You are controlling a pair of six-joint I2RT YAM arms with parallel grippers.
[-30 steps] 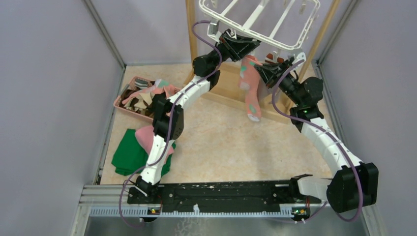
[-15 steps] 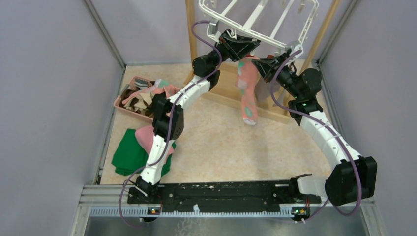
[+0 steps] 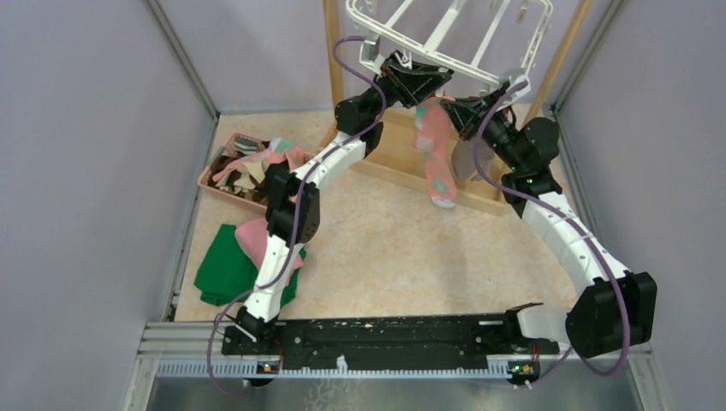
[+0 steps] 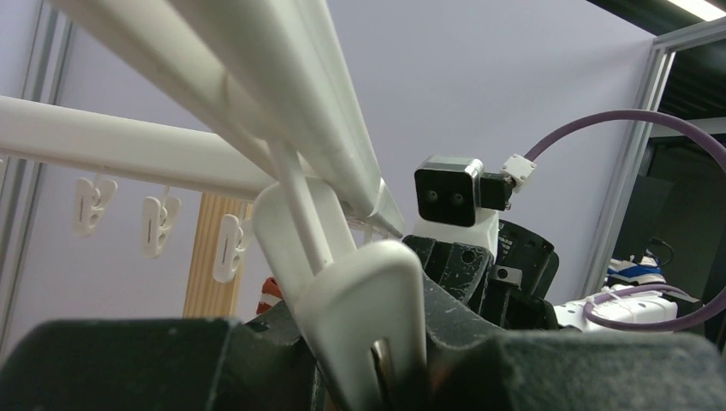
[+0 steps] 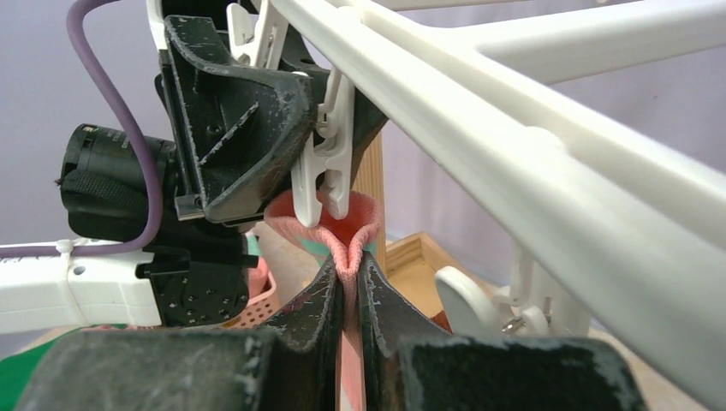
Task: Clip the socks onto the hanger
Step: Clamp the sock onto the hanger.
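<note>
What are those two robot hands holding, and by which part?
The right hand pinches the pink sock by its folded cuff. The left hand squeezes a white clip on the hanger by its upper end.

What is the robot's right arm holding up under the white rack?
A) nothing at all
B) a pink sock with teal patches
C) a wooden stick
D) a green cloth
B: in the right wrist view the right arm's fingers pinch the pink sock by its cuff, just below a white clip on the hanger.
</note>
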